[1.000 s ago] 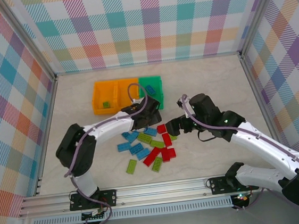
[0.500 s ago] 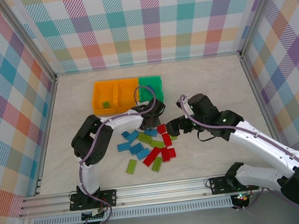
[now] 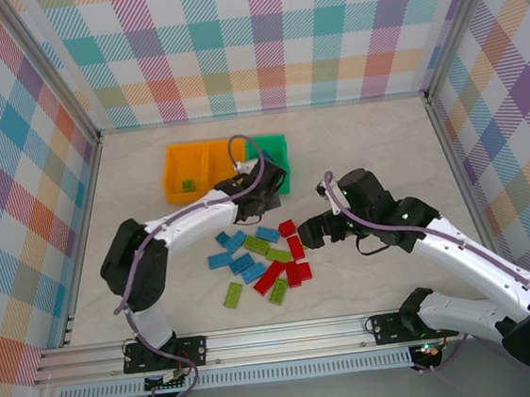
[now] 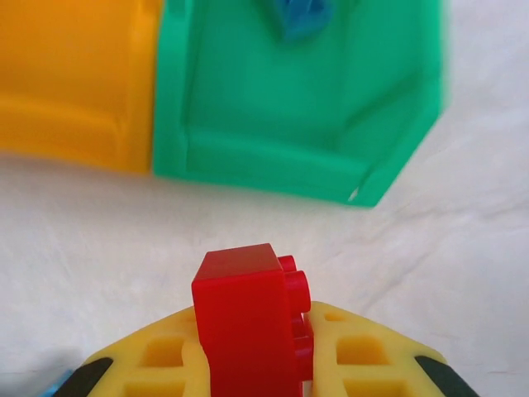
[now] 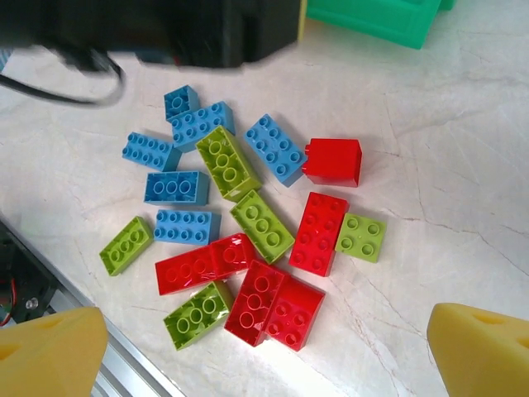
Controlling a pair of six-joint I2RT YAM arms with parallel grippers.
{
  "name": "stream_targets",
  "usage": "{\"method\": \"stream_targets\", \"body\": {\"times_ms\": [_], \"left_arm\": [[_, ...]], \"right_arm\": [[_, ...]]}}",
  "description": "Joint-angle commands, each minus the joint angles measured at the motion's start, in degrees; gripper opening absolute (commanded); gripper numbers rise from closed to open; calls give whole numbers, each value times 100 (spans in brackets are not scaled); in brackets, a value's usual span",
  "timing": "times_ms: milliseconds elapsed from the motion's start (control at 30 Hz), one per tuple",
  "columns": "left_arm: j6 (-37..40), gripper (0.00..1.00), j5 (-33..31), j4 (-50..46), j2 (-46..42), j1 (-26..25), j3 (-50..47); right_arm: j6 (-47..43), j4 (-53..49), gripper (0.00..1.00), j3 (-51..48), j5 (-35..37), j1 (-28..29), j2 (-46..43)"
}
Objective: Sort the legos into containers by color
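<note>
The left gripper [image 4: 252, 351] was clamped on one red brick [image 4: 248, 318], which stood upright between the yellow fingers [image 4: 355, 347]. It was over bare table [image 4: 99, 231], just short of the near wall of the green bin [image 4: 273, 161].

That bin already held a blue brick [image 4: 302, 16]. The orange bin [image 4: 74, 83] joined to the green bin's left side is judged the likely home for red. The far orange bin [image 3: 172, 175], two places left of the green bin, held a lime brick [image 3: 188, 185].

The right gripper [image 3: 308, 233] hung with its fingers [image 5: 50, 351] spread wide and nothing between them, over the loose bricks [image 5: 248, 215]. About sixteen red, blue and lime pieces lay there unsorted, on the arms' side of the green bin.

The task is judged to be at an early stage.
</note>
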Motion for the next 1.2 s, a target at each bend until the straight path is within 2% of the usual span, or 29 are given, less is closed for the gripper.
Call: {"method": "stream_targets", "body": {"times_ms": [0, 133, 267, 367, 433, 533, 600, 767, 900, 1167], "left_arm": [[638, 13, -618, -325, -251, 304, 426], [849, 13, -360, -163, 73, 956, 790], [830, 14, -1, -43, 765, 1575, 1303], [866, 16, 537, -157, 1402, 1883, 1851], [908, 20, 612, -164, 1639, 1927, 2050], [908, 36, 611, -149, 1790, 1944, 2169], [881, 39, 608, -191, 1756, 1954, 2174], [776, 47, 664, -128, 1079, 1939, 1746], [603, 48, 764, -186, 169, 1838, 1053], [-497, 50, 640, -284, -2402, 1226, -1725]], "right_arm": [[92, -96, 100, -4, -117, -2, -184], [80, -42, 100, -36, -48, -2, -173], [91, -8, 100, -49, -45, -8, -107], [75, -8, 100, -50, -7, -2, -77], [61, 0, 99, -66, 53, -2, -76], [50, 27, 100, -75, 86, -6, -47], [56, 52, 100, -63, 77, -2, 2], [96, 113, 100, -2, 42, -4, 134], [155, 245, 100, -47, 7, -5, 182], [171, 434, 100, -150, 47, -2, 584]]}}
